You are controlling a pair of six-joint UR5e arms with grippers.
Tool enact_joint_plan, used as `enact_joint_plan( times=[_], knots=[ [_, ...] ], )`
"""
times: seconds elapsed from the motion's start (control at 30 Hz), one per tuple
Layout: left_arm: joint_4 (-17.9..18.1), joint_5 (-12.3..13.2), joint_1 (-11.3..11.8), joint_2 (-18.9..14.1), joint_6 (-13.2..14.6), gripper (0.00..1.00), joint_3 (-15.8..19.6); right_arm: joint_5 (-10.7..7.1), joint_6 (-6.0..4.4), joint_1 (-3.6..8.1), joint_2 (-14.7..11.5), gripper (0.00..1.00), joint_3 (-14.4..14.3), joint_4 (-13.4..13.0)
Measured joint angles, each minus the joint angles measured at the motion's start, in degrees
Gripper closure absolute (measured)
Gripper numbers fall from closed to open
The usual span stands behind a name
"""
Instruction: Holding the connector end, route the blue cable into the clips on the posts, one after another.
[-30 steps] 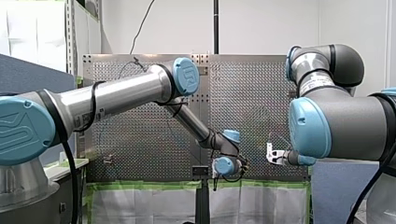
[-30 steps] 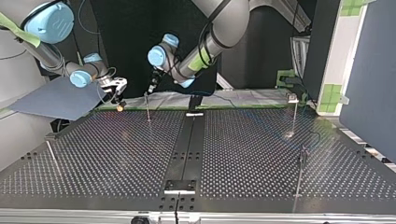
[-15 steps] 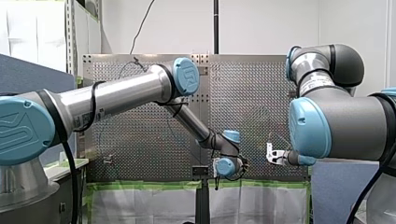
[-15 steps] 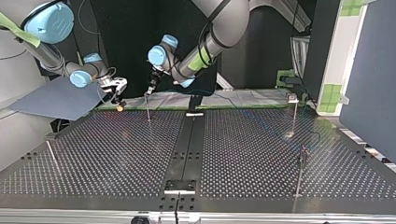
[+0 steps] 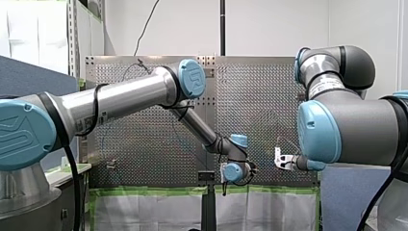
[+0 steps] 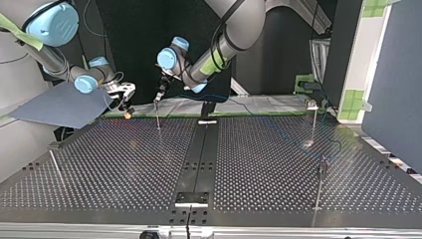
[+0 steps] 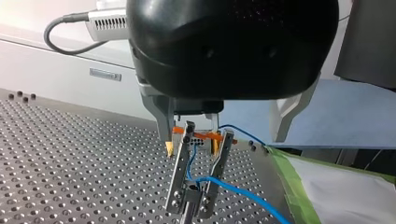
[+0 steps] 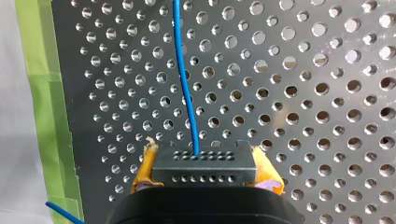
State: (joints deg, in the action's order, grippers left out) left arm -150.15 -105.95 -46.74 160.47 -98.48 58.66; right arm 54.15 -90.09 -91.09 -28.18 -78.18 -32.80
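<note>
My right claw (image 8: 205,173) clenches the connector (image 8: 204,161) near the post (image 6: 158,117) on the perforated surface (image 6: 124,164). The blue cable (image 8: 184,84) runs from it to the post's top, where my left claw (image 7: 190,209) hangs; that claw is open and does not grip the cable.

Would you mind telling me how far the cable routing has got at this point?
Done: my right gripper holds the connector between yellow pads, blue cable running ahead of it. In hand: my left gripper stands open above the cable at the clip on the post beside it; seated or not, I cannot tell. Left: likely the other posts, though the cable there is too thin to see.
</note>
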Motion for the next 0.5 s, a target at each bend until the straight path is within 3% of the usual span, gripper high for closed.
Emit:
enact_joint_plan(
  times=[0.5],
  knots=[
    [-0.16,-0.90,-0.06,-0.06,-0.10,0.00,0.02,0.00,-0.27,0.01,0.06,1.00,0.01,-0.08]
  ],
)
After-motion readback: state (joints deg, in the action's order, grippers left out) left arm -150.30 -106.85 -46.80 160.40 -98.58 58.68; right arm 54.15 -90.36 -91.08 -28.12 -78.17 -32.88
